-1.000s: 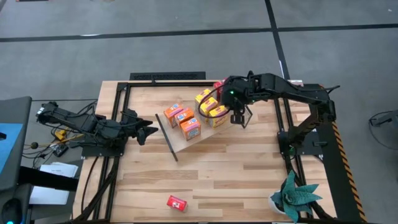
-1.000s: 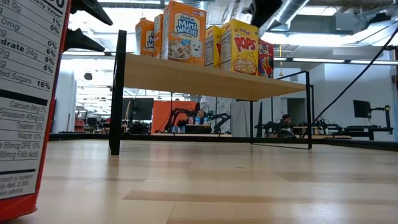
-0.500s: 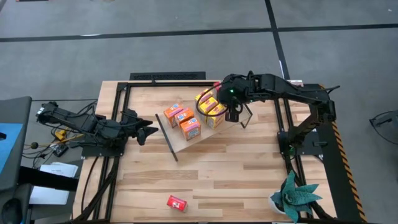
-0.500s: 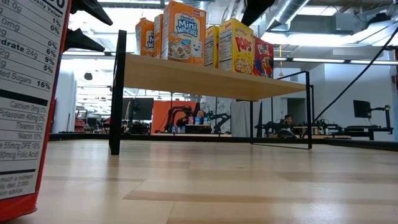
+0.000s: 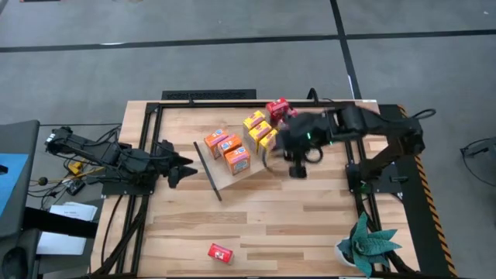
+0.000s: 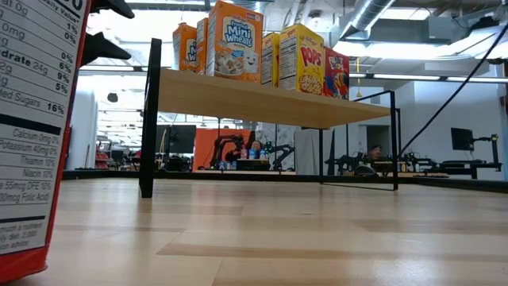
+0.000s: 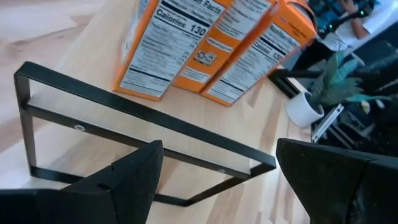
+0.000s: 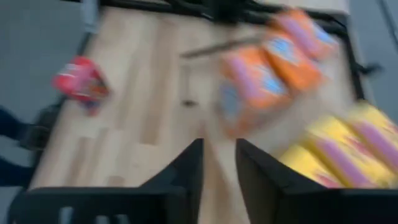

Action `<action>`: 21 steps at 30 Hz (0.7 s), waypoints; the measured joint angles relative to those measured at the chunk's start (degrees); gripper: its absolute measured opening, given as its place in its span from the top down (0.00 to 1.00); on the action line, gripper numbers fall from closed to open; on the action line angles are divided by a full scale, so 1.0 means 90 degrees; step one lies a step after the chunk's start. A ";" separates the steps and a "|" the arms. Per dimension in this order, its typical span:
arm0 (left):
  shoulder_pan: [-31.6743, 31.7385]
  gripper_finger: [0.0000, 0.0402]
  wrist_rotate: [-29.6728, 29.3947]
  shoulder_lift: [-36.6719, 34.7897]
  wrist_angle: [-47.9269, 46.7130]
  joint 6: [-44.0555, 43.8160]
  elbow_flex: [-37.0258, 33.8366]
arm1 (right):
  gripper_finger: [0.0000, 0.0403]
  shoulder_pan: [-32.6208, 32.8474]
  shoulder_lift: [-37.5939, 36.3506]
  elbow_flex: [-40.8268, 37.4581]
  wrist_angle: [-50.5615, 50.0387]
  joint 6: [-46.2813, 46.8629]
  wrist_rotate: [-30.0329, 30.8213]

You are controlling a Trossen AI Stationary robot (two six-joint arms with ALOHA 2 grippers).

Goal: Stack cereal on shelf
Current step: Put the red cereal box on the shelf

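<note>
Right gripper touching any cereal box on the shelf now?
Apart. The high view shows the right gripper raised over the shelf's right end, close to the nearest yellow box.

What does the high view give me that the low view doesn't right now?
Only the high view shows both arms: the left gripper open beside the shelf's end frame, the right gripper above the shelf's other end, plus the potted plant.

Only the low view shows the box fronts, such as Mini Wheats, and the room behind.

Both show the boxes upright on the shelf and the stray red box on the table.
</note>
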 joint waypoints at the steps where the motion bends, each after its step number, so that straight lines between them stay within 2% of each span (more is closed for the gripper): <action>1: 0.0000 0.24 0.0009 0.0000 0.0000 0.0057 0.0000 | 0.70 0.0209 0.0055 0.0006 0.0080 0.0061 0.0000; 5: 0.0002 0.24 -0.0002 0.0000 0.0000 0.0314 0.0000 | 0.53 0.0876 0.0370 0.0000 0.0621 0.0458 0.0029; 7: 0.0002 0.24 0.0055 0.0002 -0.0009 0.0438 0.0000 | 0.45 0.1134 0.0577 0.0010 0.1056 0.0852 0.0249; 10: 0.0002 0.24 0.0290 0.0002 -0.0010 0.0505 0.0000 | 0.37 0.1481 0.0911 0.0000 0.1358 0.1536 0.0539; 16: 0.0002 0.24 0.0953 0.0000 -0.0019 0.0514 0.0000 | 0.37 0.2100 0.1695 0.0005 0.2399 0.1985 0.1167; 21: 0.0000 0.24 0.1121 0.0002 -0.0022 0.0524 0.0000 | 0.38 0.2362 0.2345 0.0003 0.2997 0.2041 0.1395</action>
